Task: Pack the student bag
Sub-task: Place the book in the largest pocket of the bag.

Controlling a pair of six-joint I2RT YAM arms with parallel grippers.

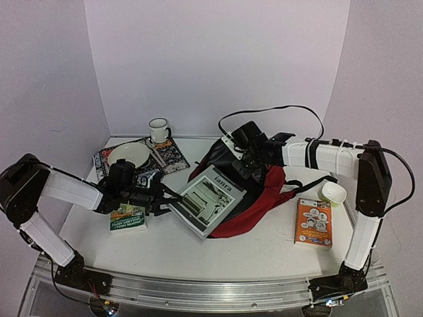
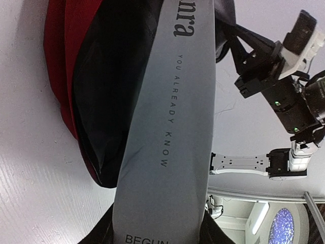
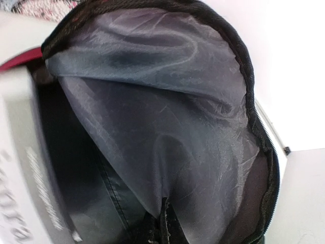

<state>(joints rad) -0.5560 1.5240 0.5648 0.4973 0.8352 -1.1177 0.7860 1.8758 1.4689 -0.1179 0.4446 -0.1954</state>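
Note:
The student bag (image 1: 268,198), dark red with black straps, lies right of the table's middle with its mouth facing left. My right gripper (image 1: 250,158) is shut on the bag's upper flap and holds the mouth up. In the right wrist view the grey lining (image 3: 167,117) is pinched between its dark fingertips (image 3: 162,223). My left gripper (image 1: 168,197) is shut on the near edge of a grey book (image 1: 210,198), whose far end lies at the bag's mouth. The left wrist view shows the book (image 2: 167,127) running over the bag's dark opening (image 2: 109,101). It also appears at the left edge of the right wrist view (image 3: 20,178).
A green book (image 1: 128,218) lies under my left wrist. An orange book (image 1: 313,222) and a white cup (image 1: 333,192) sit right of the bag. At the back left are a white mug (image 1: 158,130) and a plate (image 1: 129,154) on a patterned mat (image 1: 173,155).

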